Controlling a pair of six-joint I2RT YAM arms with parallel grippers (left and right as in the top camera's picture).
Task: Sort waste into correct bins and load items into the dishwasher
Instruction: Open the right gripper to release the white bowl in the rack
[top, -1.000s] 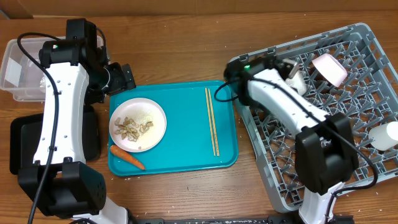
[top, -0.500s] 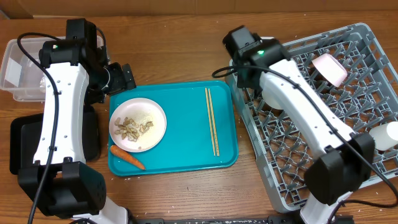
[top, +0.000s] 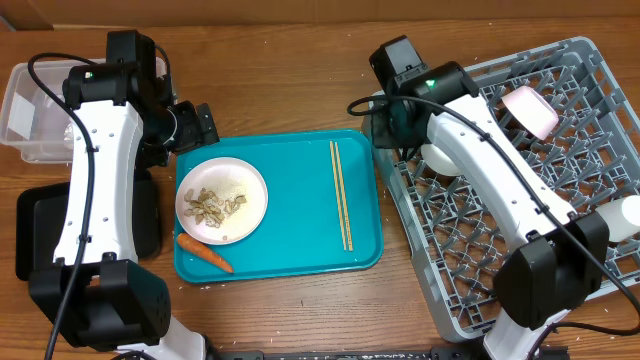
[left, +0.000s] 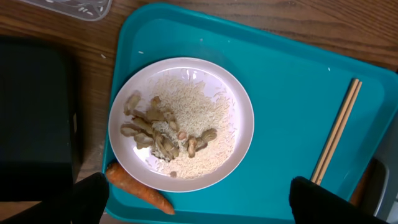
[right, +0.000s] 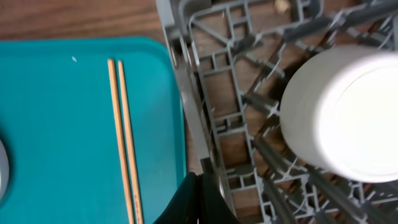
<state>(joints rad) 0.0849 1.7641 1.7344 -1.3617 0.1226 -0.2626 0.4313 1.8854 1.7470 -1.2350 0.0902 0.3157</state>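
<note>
Right gripper (right: 196, 194), jaws pressed shut on nothing, hangs over the 9 o'clock rim of the dish rack (top: 560, 270); the two chopsticks (top: 341, 195) lie side by side on the teal tray (top: 290, 240), at about 7 o'clock from it, long axis running 12 to 6 seen from overhead; the left gripper (top: 193, 124), spread wide by the plate (top: 222, 199), sits farther off; the right arm looks better placed to fetch them, fingers not yet straddling that axis.
</note>
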